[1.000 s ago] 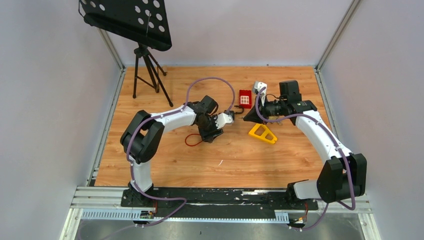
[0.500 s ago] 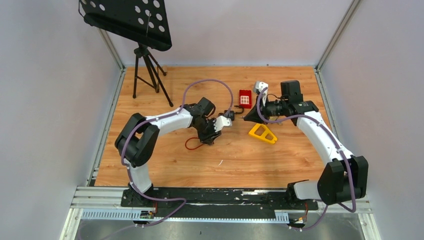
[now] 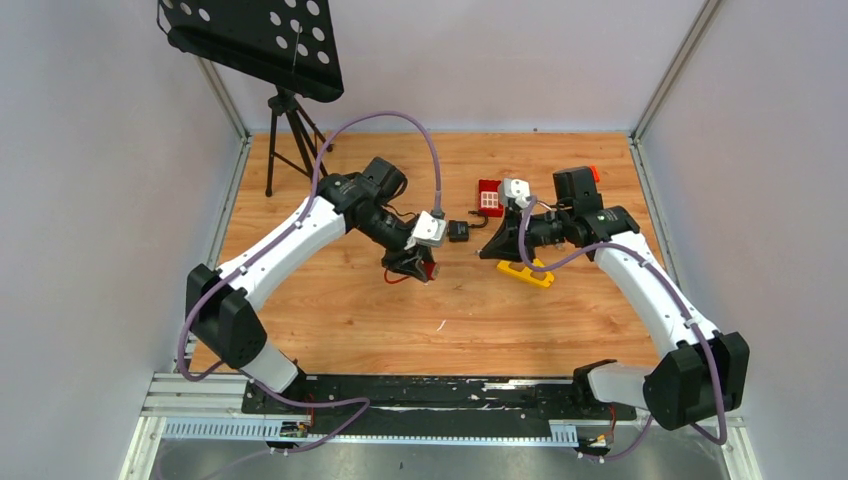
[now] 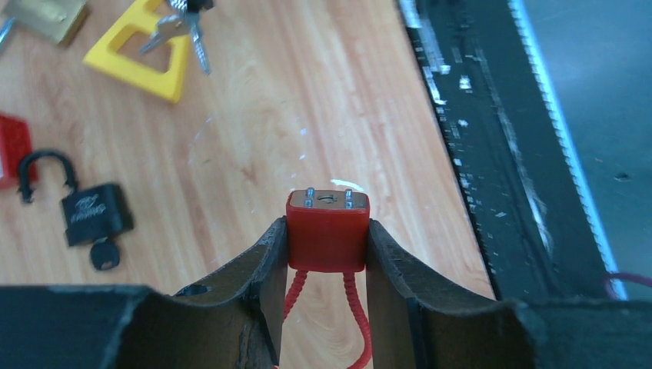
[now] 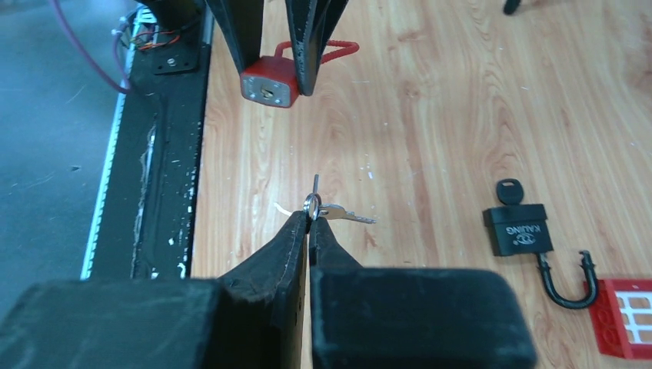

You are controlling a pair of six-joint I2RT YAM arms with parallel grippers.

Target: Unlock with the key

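A red padlock [image 4: 328,231] with a red cable shackle sits pinched between my left gripper [image 4: 327,229] fingers, held above the wooden floor with its keyhole face pointing outward. In the top view, the left gripper [image 3: 415,262] holds the red padlock [image 3: 429,269] near the middle of the board. My right gripper [image 5: 311,214] is shut on a small silver key [image 5: 315,187] on a ring, and a second key [image 5: 347,215] hangs from that ring. The key points toward the red padlock [image 5: 268,81], a gap away. In the top view, the right gripper [image 3: 487,250] faces the left one.
A black padlock [image 3: 458,231] with an open shackle and its own key lies between the arms, by a red block [image 3: 490,197]. A yellow triangular frame [image 3: 525,271] lies under the right gripper. A brass padlock [image 4: 46,15] lies nearby. A tripod stand [image 3: 290,150] is at the back left.
My left gripper has closed on the red padlock and raised it off the floor. The right gripper has shifted slightly nearer with the key.
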